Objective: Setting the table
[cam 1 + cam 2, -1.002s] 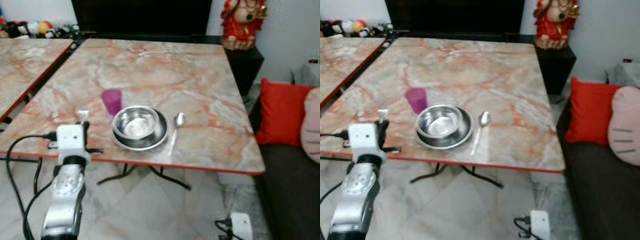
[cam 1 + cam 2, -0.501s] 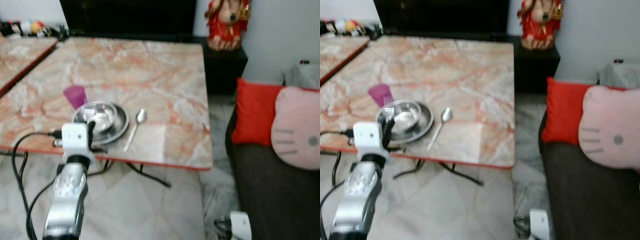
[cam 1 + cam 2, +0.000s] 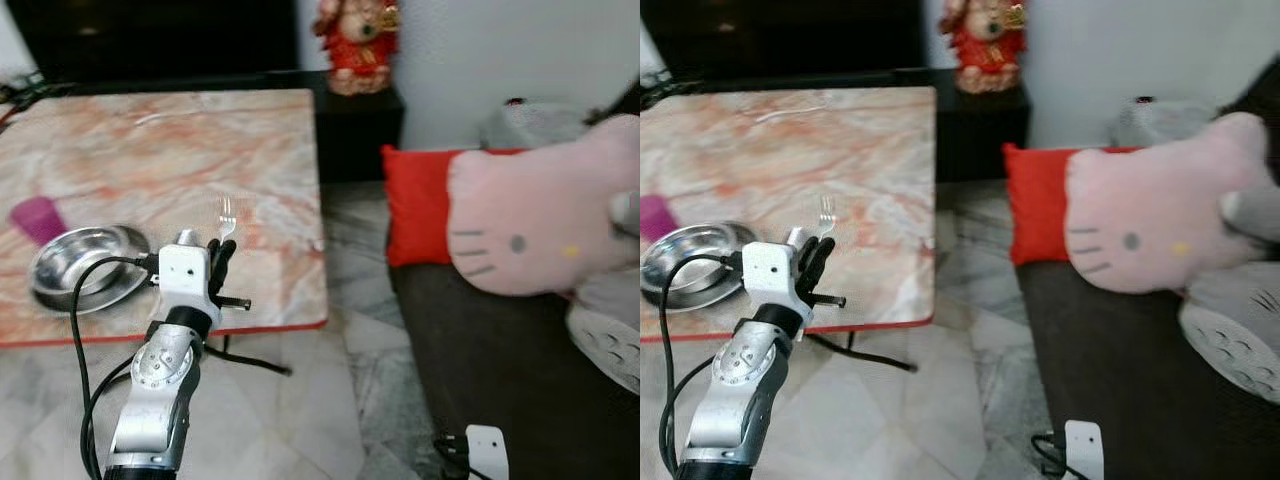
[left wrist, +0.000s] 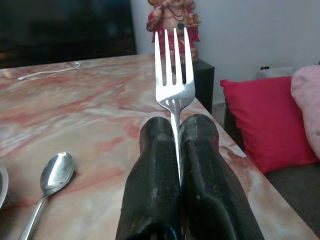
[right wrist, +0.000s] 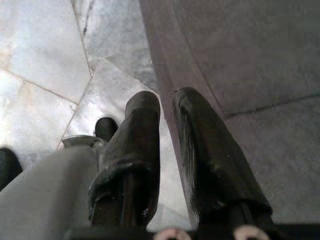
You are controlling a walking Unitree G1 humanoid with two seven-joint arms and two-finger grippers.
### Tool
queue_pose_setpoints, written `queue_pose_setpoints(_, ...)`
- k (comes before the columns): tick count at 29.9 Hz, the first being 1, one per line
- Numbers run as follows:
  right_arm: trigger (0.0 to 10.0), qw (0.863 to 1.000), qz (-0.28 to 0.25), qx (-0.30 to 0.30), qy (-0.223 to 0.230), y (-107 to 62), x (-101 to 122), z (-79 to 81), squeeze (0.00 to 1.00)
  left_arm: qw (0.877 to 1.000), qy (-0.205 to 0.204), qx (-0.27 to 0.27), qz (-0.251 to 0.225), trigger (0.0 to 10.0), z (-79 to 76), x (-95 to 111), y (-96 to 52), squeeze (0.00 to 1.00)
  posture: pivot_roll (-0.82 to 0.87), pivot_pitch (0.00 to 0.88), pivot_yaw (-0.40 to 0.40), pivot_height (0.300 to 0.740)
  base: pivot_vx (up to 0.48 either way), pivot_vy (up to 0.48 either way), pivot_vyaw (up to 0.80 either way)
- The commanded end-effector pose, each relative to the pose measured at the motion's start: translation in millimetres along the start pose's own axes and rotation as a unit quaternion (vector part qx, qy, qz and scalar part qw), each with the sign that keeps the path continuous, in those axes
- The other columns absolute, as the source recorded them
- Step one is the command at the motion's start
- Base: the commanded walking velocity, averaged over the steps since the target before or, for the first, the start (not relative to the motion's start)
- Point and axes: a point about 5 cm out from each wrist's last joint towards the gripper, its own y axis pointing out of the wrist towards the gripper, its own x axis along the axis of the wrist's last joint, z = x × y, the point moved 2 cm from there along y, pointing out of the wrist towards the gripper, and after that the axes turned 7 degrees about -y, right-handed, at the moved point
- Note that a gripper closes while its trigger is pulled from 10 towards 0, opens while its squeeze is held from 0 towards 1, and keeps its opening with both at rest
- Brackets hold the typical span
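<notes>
The left tool (image 4: 177, 150) is clamped on a level fork (image 4: 173, 70) above the counter's (image 3: 150, 150) near edge, so the next move is probably lowering it beside the steel bowl (image 3: 75, 262) to its left.

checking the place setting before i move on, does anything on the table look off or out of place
Nothing is spilled or damaged. The steel bowl sits in its steel plate, the purple cup stands upright beside them, and the metal spoon lies on the marble table. The silver fork is not yet laid: the left gripper holds it, prongs forward.
</notes>
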Motion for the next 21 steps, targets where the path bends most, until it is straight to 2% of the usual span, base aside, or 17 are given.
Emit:
queue_pose_setpoints(1, 10.0, 1.000, -0.005, 0.004, 0.001, 0.8, 4.8, 3.3, 0.00, 1.000, 0.003, 0.011, 0.001, 10.0, 7.6, 1.5, -1.1, 0.00, -0.04, 0.046, 0.041, 0.732, 0.000, 0.000, 0.00)
queue_pose_setpoints(8, 10.0, 1.000, -0.010, 0.006, -0.002, 0.2, 4.3, 4.7, 0.00, 0.999, 0.009, 0.033, 0.005, 10.0, 15.8, 0.9, -2.3, 0.00, -0.04, 0.046, 0.041, 0.732, 0.000, 0.000, 0.00)
queue_pose_setpoints(11, 10.0, 1.000, -0.013, 0.006, -0.003, 0.3, 5.4, 5.3, 0.00, 0.998, 0.024, 0.052, 0.012, 10.0, 22.3, 0.0, -2.2, 0.00, -0.04, 0.045, 0.042, 0.732, 0.331, 0.000, 0.00)
queue_pose_setpoints(21, 10.0, 1.000, -0.018, 0.008, -0.004, 1.0, 10.6, 9.3, 0.00, 0.999, 0.021, 0.044, 0.012, 10.0, 20.1, -0.3, -1.8, 0.00, -0.04, 0.045, 0.043, 0.732, 0.398, 0.000, 0.00)
